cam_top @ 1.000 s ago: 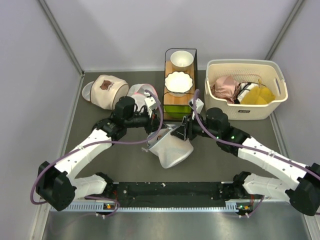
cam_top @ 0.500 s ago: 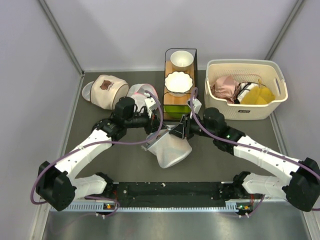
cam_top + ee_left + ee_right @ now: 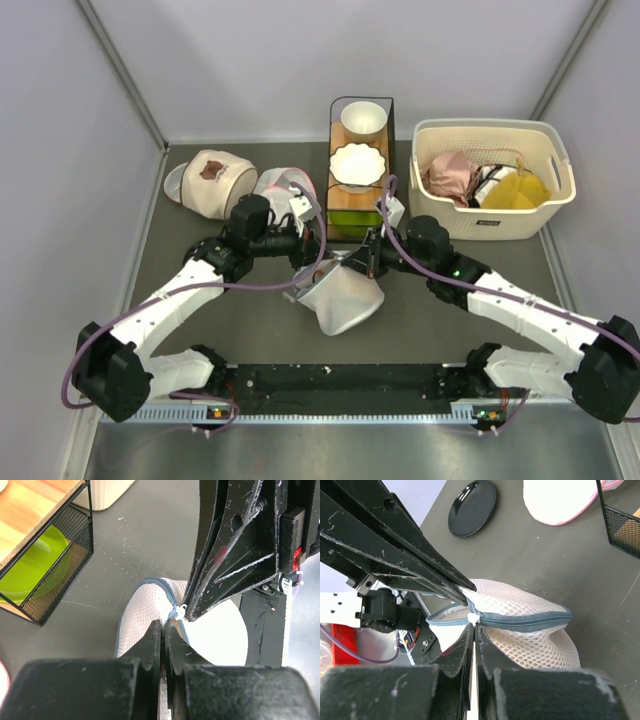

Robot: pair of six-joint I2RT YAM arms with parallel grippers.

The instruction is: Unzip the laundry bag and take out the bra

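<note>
The laundry bag (image 3: 340, 300), white mesh with grey zip trim, lies crumpled between the two arms. My left gripper (image 3: 320, 262) is shut on a fold of its mesh just beside the zip (image 3: 162, 626). My right gripper (image 3: 348, 263) meets it from the other side. Its jaws are shut on the small white zipper pull (image 3: 474, 617) of the partly open grey zipper (image 3: 530, 621). In the left wrist view the right gripper's fingertips (image 3: 192, 611) touch that pull (image 3: 179, 612). A bit of the orange bra shows through the bag's opening.
A black wire rack (image 3: 361, 165) with white bowls and a green plate stands just behind the grippers. A cream basket (image 3: 493, 180) with pink and yellow garments sits at the back right. A beige mesh bag (image 3: 212, 180) and a pink-trimmed bag (image 3: 282, 186) lie back left.
My right gripper moved a little left to the bag's zip and closed on the zipper pull. The left gripper stayed shut on the mesh.
</note>
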